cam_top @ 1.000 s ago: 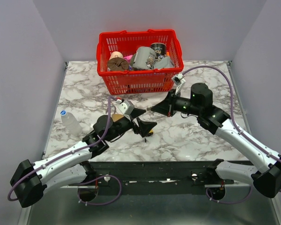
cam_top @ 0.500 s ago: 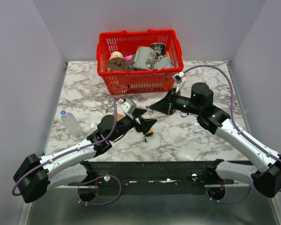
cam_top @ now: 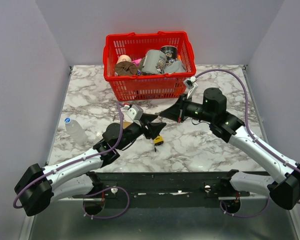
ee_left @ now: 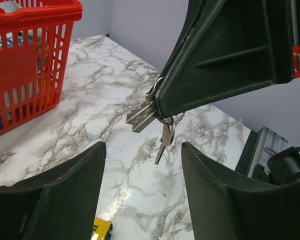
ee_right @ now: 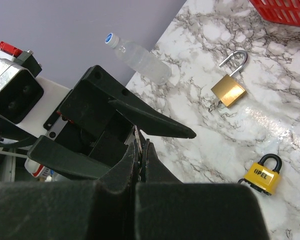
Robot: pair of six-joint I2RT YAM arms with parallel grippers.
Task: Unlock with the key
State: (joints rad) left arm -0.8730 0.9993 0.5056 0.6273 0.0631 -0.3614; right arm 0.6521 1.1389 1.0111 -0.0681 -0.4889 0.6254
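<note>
Marble (cam_top: 90,95): left hand (ee_left: 142,147) narrower (nearer key (ee_left: 140,116))

**Arms:** two, the left arm (cam_top: 70,167) and the right arm (cam_top: 255,145).
**Grippers:** two, the left gripper (cam_top: 157,126) and the right gripper (cam_top: 162,114).
**Padlocks:** two, one brass padlock (ee_right: 229,91) and one yellow padlock (ee_right: 262,176).
**Keys** (ee_left: 141,115): at least two, on one ring (ee_left: 173,121); the exact number cannot be told.
**Bottle** (ee_right: 137,59): one.
**Basket** (cam_top: 145,90): one, holding several overlapping items too crowded to count.
**Table** (cam_top: 90,95): one.
</note>
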